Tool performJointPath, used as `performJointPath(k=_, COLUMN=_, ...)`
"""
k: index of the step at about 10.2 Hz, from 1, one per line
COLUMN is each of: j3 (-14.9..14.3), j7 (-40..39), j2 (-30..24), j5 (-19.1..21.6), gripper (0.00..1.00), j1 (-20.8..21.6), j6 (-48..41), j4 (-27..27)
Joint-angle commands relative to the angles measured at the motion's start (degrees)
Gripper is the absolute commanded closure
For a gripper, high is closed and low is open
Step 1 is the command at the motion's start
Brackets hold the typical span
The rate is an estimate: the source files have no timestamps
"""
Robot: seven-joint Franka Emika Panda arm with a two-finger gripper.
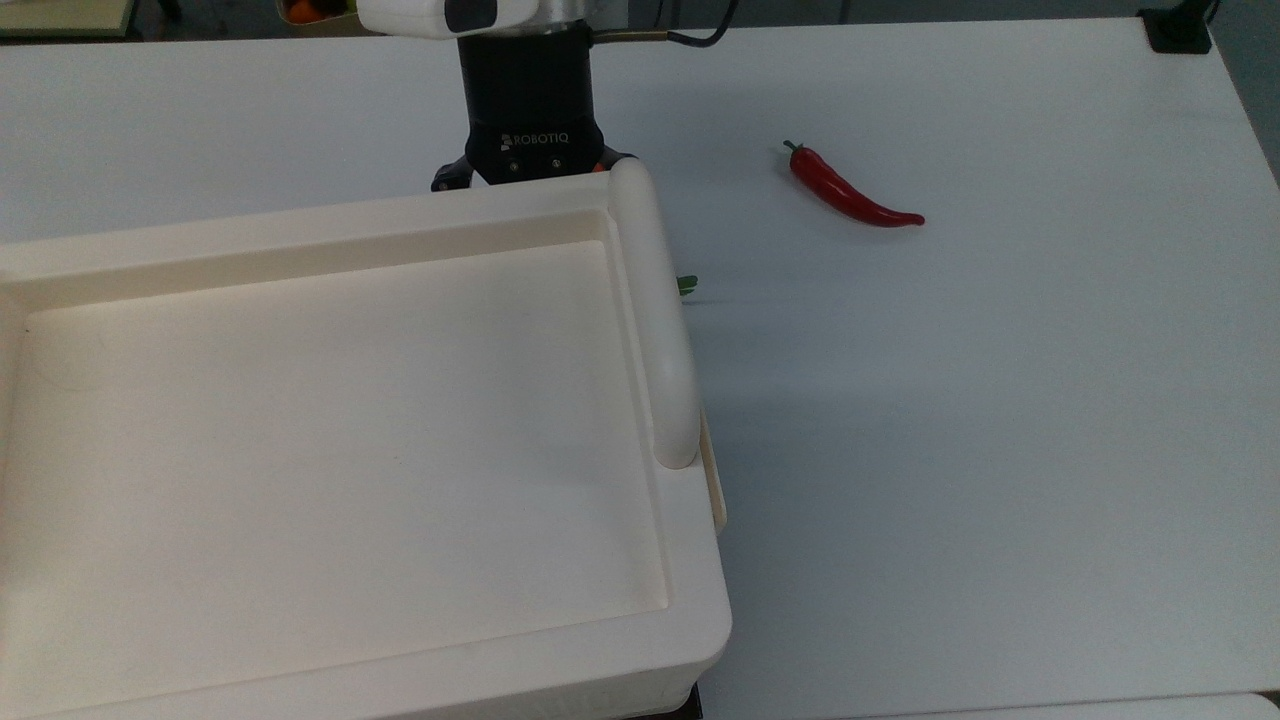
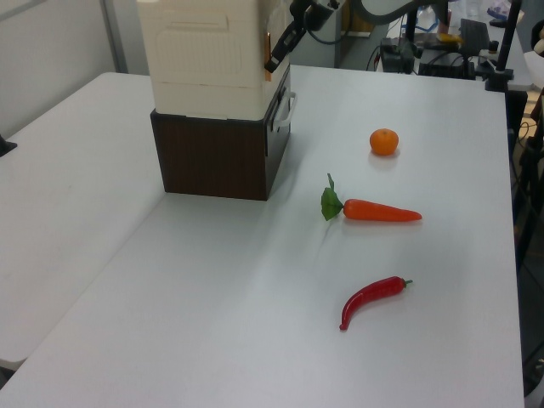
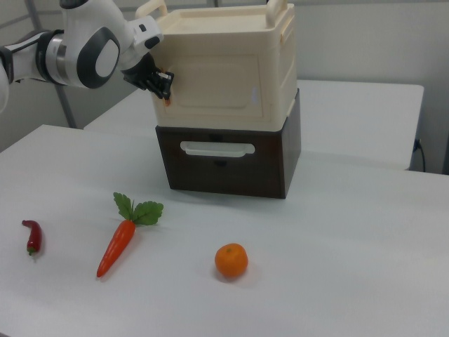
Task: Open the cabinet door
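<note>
The cabinet door [image 3: 210,88] is the flat cream panel on the front of the cream upper unit, and it lies flush with that front. My gripper [image 3: 165,90] is at the door's edge on the right view's left, shut on it, with a small orange piece at its fingertips. In the top view the gripper [image 1: 528,172] sits at the back edge of the cabinet's recessed top [image 1: 300,430], which hides its fingertips. The left view has the gripper [image 2: 274,56] against the cabinet's front upper corner.
The cream unit stands on a dark brown base with a white-handled drawer [image 3: 217,149]. On the table in front lie a carrot [image 3: 119,246], an orange [image 3: 231,260] and a red chili [image 1: 850,195]. A rounded white bar [image 1: 655,320] runs along the top's edge.
</note>
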Motion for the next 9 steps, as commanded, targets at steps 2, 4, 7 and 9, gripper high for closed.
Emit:
performJointPath(k=2, j3=-0.02, j7=1.65, j2=-1.31, j5=-0.31, gripper=1.0, j1=0.59, j6=-3.16, j4=-0.41)
performJointPath(k=4, j3=-0.54, j7=1.21, j2=-2.46, j5=-0.13, gripper=1.0, j1=0.33, j6=-7.38, j4=-0.41)
performJointPath(k=7, j3=-0.55, j7=-0.11, j2=-4.73, j5=0.22, gripper=1.0, j1=-0.28, j6=-11.25, j4=-2.25)
performJointPath(k=9, j3=-0.55, j7=-2.99, j2=-7.63, j5=0.22, gripper=0.91, j1=-2.38, j6=-20.09, j4=-3.3)
